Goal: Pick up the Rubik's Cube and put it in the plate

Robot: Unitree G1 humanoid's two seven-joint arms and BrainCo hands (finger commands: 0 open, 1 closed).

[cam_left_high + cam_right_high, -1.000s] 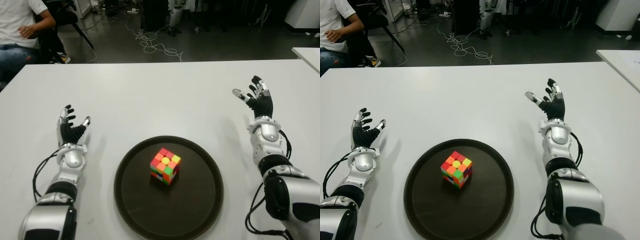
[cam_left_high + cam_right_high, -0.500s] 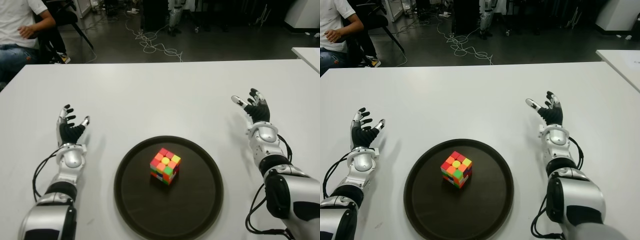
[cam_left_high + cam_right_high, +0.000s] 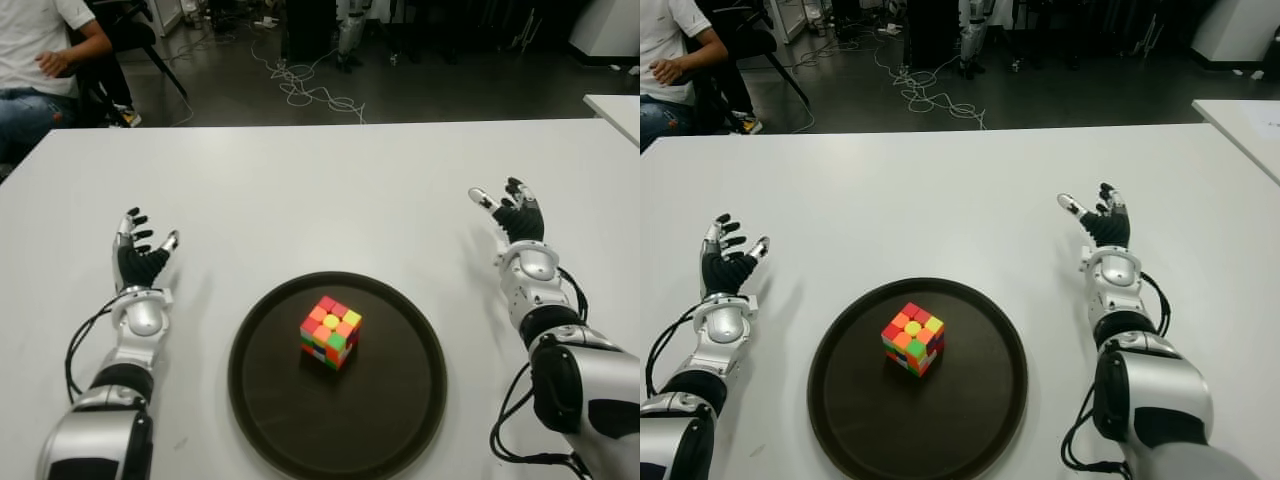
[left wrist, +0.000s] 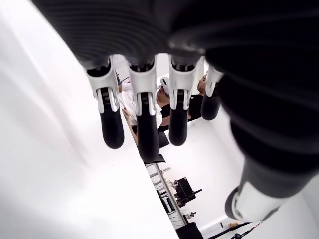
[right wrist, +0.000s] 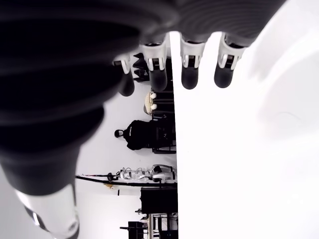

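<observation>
Cube [image 3: 330,332] already sits in the plate [image 3: 405,400], task looks done; left hand [image 3: 140,262] and right hand [image 3: 512,214] splayed, empty, nothing left but idling.

Left hand [image 3: 140,262], right hand [image 3: 516,217]: black palms, black fingertip pads, white-silver finger segments. Behind fingers: rounded silver wrist housings, glossy silver-black forearm shells, black cables looping alongside.

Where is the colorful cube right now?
In the eye views, the Rubik's Cube sits near the middle of the dark round plate on the white table, between the left hand and the right hand, both open and empty.
</observation>
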